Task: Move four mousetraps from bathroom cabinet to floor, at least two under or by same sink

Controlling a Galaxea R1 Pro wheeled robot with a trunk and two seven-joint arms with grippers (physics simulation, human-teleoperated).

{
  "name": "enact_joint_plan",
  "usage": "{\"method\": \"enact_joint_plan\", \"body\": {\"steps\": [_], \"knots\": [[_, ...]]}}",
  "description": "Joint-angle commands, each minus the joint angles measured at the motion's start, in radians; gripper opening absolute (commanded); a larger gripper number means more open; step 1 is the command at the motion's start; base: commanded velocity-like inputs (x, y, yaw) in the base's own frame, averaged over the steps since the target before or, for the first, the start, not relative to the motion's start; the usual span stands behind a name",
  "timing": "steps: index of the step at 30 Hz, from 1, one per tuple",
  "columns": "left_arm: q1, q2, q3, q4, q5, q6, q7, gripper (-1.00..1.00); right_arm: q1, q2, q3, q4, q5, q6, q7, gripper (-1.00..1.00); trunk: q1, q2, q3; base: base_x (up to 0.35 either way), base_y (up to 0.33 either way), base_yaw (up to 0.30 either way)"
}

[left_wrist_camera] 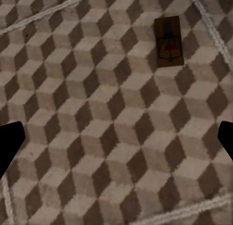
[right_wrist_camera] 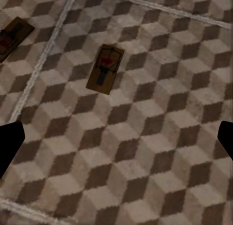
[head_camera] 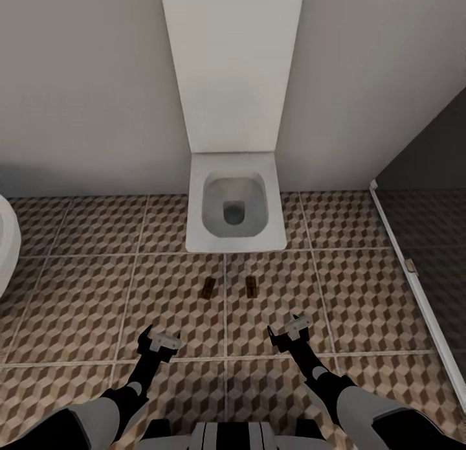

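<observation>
Two mousetraps lay flat on the bathroom floor, in front of a white toilet with its lid up against the grey wall. Left mousetrap sat just left of a grout line, right mousetrap just right of it, the two near each other but apart, neither touching the toilet base. Both showed dark spring parts and a red mark in the wrist views: left mousetrap and, right mousetrap.

Left gripper hung over the tiles nearer the robot than the left mousetrap, fingers spread, nothing between them; fingertips were dark shapes at the frame edges. Right gripper hung likewise, nearer the robot than the right mousetrap, fingers spread and empty, fingertips at the frame edges. Neither gripper touched a trap.

A curved white fixture sat at the far left edge, can't tell what it was. Dark grey tiled patch lay on the right behind a white strip
</observation>
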Motion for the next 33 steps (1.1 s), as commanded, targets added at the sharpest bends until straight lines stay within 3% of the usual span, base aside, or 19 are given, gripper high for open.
{"method": "enact_joint_plan", "body": {"steps": [1,33], "knots": [[-0.001,-0.001,-0.008,0.004,0.003,-0.005,0.005,1.0,-0.001,0.0,-0.003,0.001,0.01,-0.003,-0.004,1.0,-0.004,0.007,0.003,0.0,0.0,0.0],[0.001,-0.003,-0.005,0.004,0.006,-0.002,0.005,1.0,0.0,0.0,-0.004,0.001,0.008,-0.003,-0.004,1.0,-0.127,0.231,0.103,0.0,0.0,0.0]]}}
